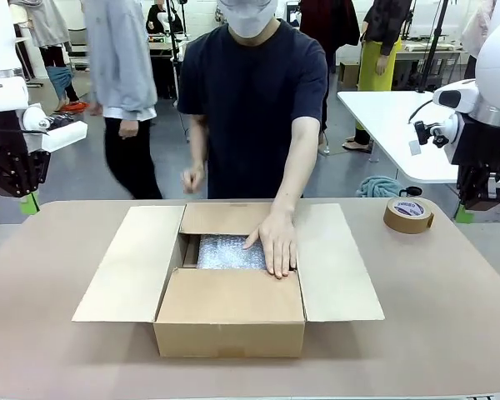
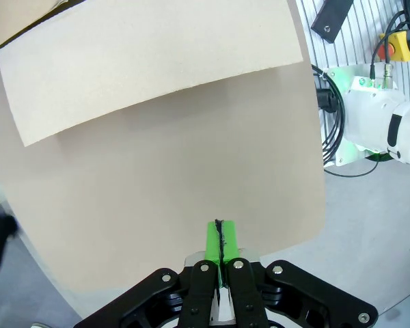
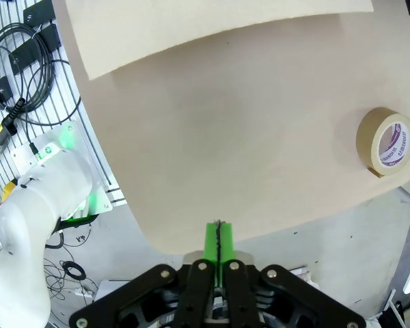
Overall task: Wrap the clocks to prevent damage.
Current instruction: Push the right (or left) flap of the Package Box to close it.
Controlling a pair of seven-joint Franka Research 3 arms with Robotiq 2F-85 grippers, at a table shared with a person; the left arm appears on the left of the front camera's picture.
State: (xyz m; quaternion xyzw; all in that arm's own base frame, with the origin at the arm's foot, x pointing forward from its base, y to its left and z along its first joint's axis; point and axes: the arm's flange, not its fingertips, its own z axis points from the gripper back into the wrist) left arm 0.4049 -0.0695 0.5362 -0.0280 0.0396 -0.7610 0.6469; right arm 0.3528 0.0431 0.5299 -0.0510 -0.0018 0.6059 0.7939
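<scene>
**Wrapped clocks lie in carton, person's hand on top**

Clocks [image 1: 223, 250]: whitish bubble-wrap bundle, no dial to see, lying flat down inside the open carton [image 1: 229, 337], mid-table. A person's hand [image 1: 277, 243] rests palm-down on the bundle's right part, fingers pointing toward the robot, w/ the arm reaching in over the far flap. The other hand [image 1: 192, 178] is up by the person's hip, loosely curled, touching nothing.

Carton: side flaps spread out L & R, far flap folded in over the back of the opening. Near flap lies in over the front of the opening, hiding part of the bundle.

Tape [image 1: 408, 215]: brown roll, flat on the table [image 1: 433, 317], well right of the carton, near the far edge.

L gripper [image 2: 221, 236]: green pads pressed together, clenched on nothing, over the table near its edge, a carton flap farther ahead. R gripper [image 3: 219, 239]: likewise clenched & empty, at the table's edge, tape well off to one side. Both are well apart from carton & bundle.
</scene>
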